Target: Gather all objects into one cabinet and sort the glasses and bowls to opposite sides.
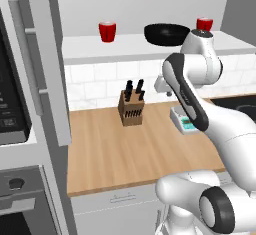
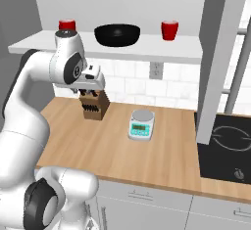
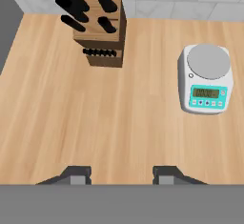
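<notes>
pincer apart, empty | black bowl glossy, between red cups

light: bright, even, flat render | shadows: faint under knife block on worktop | glare: none | focus: slightly soft throughout

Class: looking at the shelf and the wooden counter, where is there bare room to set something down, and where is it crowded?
Shelf: free between the left red cup and the black bowl. The bowl and the right red cup sit closer together, so it is tighter there. Counter: a broad bare stretch in front of the knife block and scale, with a gap between them.
</notes>
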